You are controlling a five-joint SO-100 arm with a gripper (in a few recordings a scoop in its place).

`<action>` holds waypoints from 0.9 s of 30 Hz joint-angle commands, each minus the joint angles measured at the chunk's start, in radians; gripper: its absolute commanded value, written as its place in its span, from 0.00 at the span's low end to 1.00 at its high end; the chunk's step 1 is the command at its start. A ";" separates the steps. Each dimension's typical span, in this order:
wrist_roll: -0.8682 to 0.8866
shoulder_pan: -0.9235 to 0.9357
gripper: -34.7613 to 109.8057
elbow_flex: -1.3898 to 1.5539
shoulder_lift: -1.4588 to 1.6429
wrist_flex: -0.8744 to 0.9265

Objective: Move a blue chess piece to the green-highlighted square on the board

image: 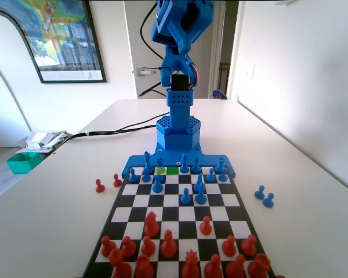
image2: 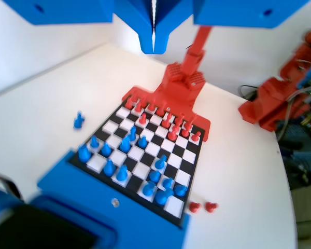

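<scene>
- Here the gripper [image2: 154, 44] hangs high above the board [image2: 194, 165] in the wrist view, its two jaws pressed together with nothing between them.
- In the fixed view the blue arm [image: 178, 87] stands raised at the far end of the board.
- The green-highlighted square [image: 172, 170] lies in the board's farthest row, near the middle, with a yellow-green square [image: 160, 170] touching it on the picture's left.
- Blue chess pieces [image: 185, 196] crowd the far rows; red pieces [image: 168, 244] fill the near rows.
- Two blue pawns [image: 264, 196] stand off the board on the table [image: 301, 174] at right, two red pawns [image: 107, 183] at left.
</scene>
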 commanded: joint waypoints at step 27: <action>-1.006 0.141 0.25 0.138 -0.100 -0.118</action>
